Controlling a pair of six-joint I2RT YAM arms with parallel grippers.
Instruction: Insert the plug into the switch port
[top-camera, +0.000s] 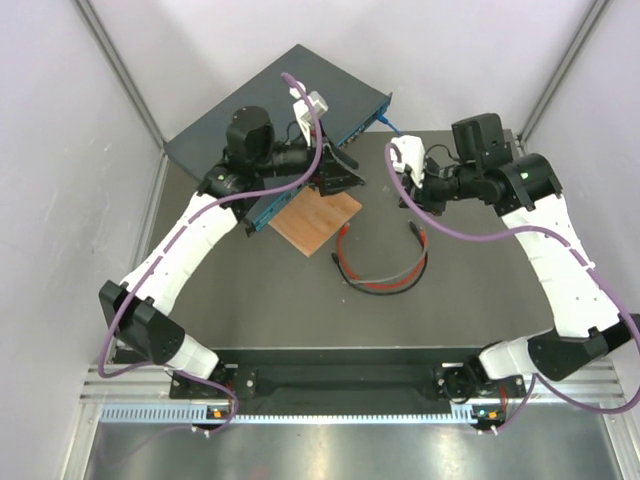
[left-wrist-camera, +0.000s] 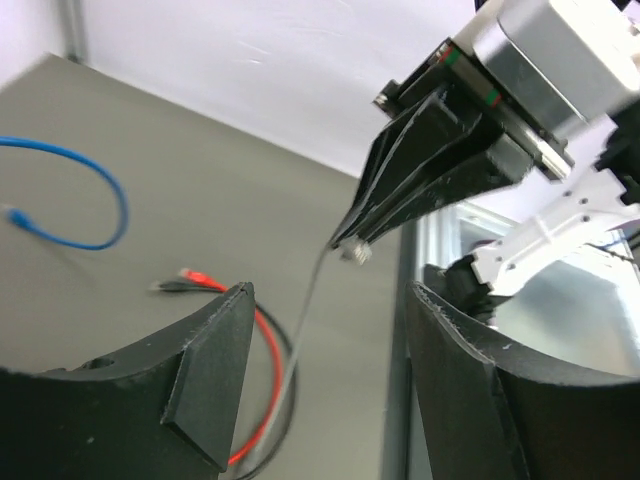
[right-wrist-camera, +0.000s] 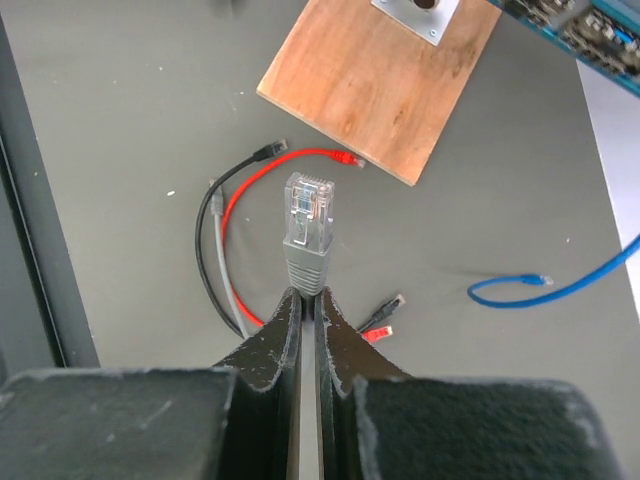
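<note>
The right gripper (right-wrist-camera: 308, 300) is clamped fully on the grey boot of the plug (right-wrist-camera: 307, 212), so the clear tip is left free ahead of the fingertips to enter a socket. The left gripper (left-wrist-camera: 330, 300) is seen part-open with nothing between the jaws. It is pointed at the plug from nine o'clock, seemingly placed to steady or guide. The switch (top-camera: 250, 120) is found at eleven o'clock on the table (top-camera: 300, 300), its teal socket edge turned toward four o'clock. The plug is held apart from that edge, at three o'clock. A board (top-camera: 318, 222) is set just below the edge, and cables (top-camera: 385, 272) are strewn at five o'clock.
</note>
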